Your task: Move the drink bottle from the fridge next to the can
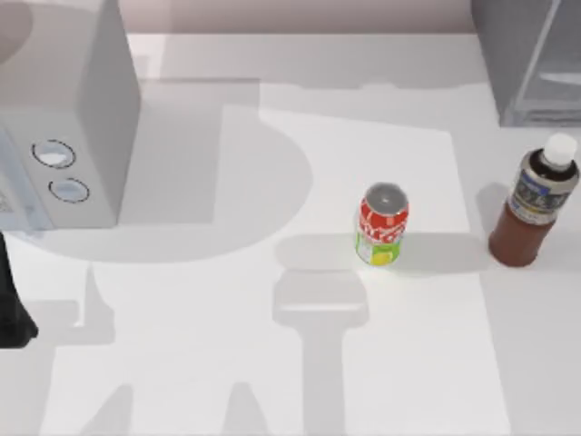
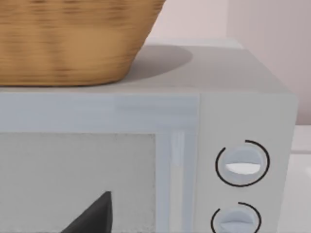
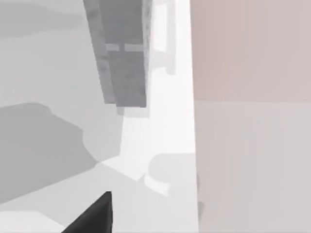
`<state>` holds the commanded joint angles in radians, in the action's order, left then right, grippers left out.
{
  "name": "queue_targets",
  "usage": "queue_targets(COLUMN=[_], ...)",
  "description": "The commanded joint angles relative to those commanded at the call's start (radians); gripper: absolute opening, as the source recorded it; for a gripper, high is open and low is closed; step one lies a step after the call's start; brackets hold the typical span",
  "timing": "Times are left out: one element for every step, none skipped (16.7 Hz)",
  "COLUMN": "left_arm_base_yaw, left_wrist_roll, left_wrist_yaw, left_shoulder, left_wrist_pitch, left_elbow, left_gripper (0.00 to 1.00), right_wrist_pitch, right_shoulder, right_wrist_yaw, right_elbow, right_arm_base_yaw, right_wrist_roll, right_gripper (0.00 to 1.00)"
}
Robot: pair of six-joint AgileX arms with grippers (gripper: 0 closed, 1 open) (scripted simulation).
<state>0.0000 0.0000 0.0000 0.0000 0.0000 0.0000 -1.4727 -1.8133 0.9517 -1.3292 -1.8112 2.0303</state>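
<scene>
Fingers give little away: one dark tip of the left fingers point(image 2: 95, 213) faces the white box with dials point(image 2: 243, 165), one tip of the right fingers point(image 3: 95, 213) hangs over the pale surface point(image 3: 160, 121), and I cannot tell how wide either pair stands. Well apart from the left fingers, the drink bottle point(image 1: 536, 204) stands upright outside the fridge point(image 1: 531, 54), near the can point(image 1: 382, 224). I'd judge it smooth, fairly light and tippy, best gripped around the labelled middle.
</scene>
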Motion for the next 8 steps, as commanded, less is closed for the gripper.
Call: queue_targets(left_arm_base_yaw=[0.0,0.0,0.0,0.0,0.0,0.0,0.0,0.0], left_wrist_roll=[0.0,0.0,0.0,0.0,0.0,0.0,0.0,0.0], left_wrist_yaw=[0.0,0.0,0.0,0.0,0.0,0.0,0.0,0.0], left_shoulder=[0.0,0.0,0.0,0.0,0.0,0.0,0.0,0.0], left_wrist_pitch=[0.0,0.0,0.0,0.0,0.0,0.0,0.0,0.0], left_elbow=[0.0,0.0,0.0,0.0,0.0,0.0,0.0,0.0], left_gripper=[1.0,1.0,1.0,1.0,1.0,1.0,1.0,1.0], right_wrist_pitch=[0.0,0.0,-0.001,0.0,0.012,0.033,0.065,0.108], right_shoulder=[0.0,0.0,0.003,0.003,0.002,0.0,-0.002,-0.004], right_wrist_yaw=[0.0,0.0,-0.002,-0.001,0.001,0.004,0.007,0.01], right_elbow=[0.0,0.0,0.003,0.003,0.001,-0.002,-0.007,-0.013], right_arm_base_yaw=[0.0,0.0,0.004,0.005,0.016,0.037,0.068,0.106], right_wrist_roll=[0.0,0.0,-0.001,-0.003,-0.012,-0.032,-0.062,-0.103], right_gripper=[1.0,1.0,1.0,1.0,1.0,1.0,1.0,1.0])
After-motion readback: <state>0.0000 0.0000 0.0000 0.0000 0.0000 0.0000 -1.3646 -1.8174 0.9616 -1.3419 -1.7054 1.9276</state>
